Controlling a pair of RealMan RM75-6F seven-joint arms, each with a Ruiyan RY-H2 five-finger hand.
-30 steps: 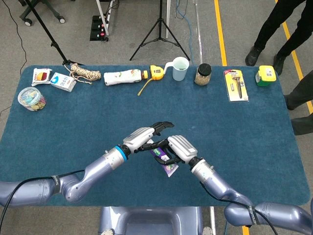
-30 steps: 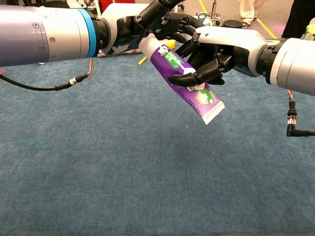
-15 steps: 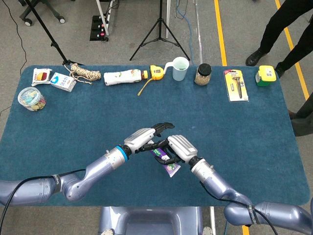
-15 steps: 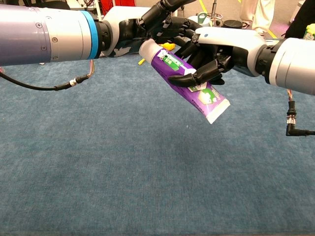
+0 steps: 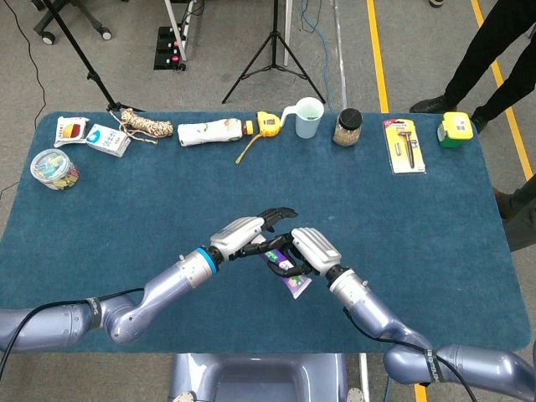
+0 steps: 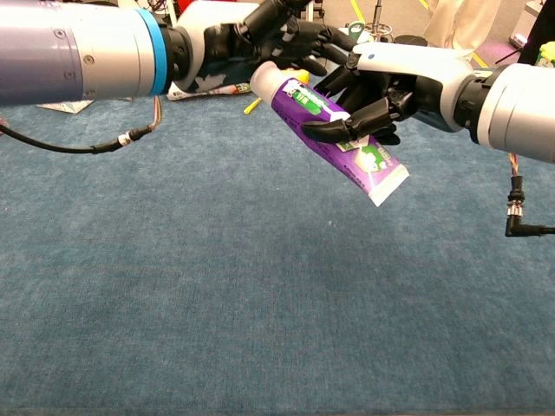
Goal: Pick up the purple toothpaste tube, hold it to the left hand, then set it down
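The purple toothpaste tube (image 6: 334, 139) hangs above the blue table, white cap up-left, flat crimped end down-right; it also shows as a small purple shape (image 5: 288, 272) in the head view. My right hand (image 6: 381, 91) grips its middle with curled fingers and appears again in the head view (image 5: 310, 249). My left hand (image 6: 260, 39) sits right at the cap end, fingers spread and touching or nearly touching the cap; its head-view position is (image 5: 247, 234). Whether the left fingers grip the cap I cannot tell.
Along the table's far edge (image 5: 251, 117) lie a clip jar (image 5: 54, 169), snack packets (image 5: 107, 139), rope (image 5: 146, 126), a white tube (image 5: 213, 131), tape measure (image 5: 267, 124), cup (image 5: 307, 117), jar (image 5: 347, 127), razor pack (image 5: 404, 145) and a green box (image 5: 455, 129). A person's legs (image 5: 494, 50) stand back right.
Both hands and the tube have stayed in nearly the same place in the chest view. The grip is unchanged.
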